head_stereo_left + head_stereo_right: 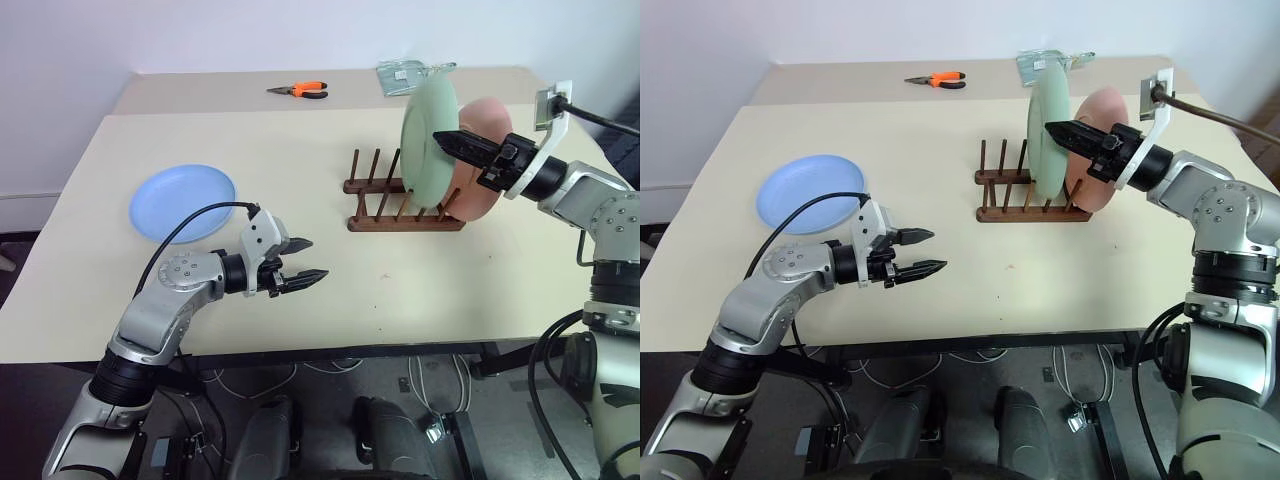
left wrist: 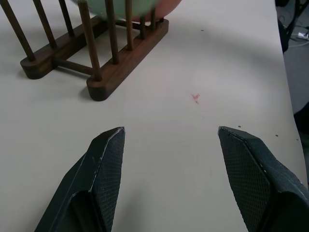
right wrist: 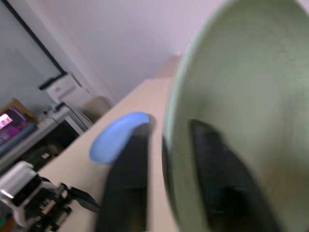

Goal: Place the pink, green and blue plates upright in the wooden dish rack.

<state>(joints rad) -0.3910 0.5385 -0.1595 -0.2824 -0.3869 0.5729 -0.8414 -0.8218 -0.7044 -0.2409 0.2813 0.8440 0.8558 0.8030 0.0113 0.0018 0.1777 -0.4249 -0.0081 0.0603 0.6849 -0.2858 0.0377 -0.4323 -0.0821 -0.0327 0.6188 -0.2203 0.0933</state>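
Task status: two of three plates racked. Pink plate [image 1: 478,160] standing upright at the right-hand end of the wooden dish rack [image 1: 400,195]; green plate [image 1: 430,145] upright just beside it, one slot nearer the rack's middle. Blue plate [image 1: 182,202] lying flat on the bench [image 1: 400,290], well apart from the rack toward the left edge; not yet racked. Free peg slots visible at the rack's left end, judged sufficient for the last plate.

Right gripper [image 1: 1058,132]: arm raised, forearm roughly level, pointing left across the rack. Jaws straddling the green plate's upper rim, one finger on each face as seen in the right wrist view. Jaws parted about the rim; whether contact remains, cannot tell. Judged to be at the release stage.

Left gripper [image 1: 305,262]: arm low over the bench, between blue plate and rack, pointing toward the rack. Jaws wide apart, nothing between them, bare bench beneath.

Remaining work, as judged: right jaws clear of the green plate, then blue plate picked up and stood in a free slot.
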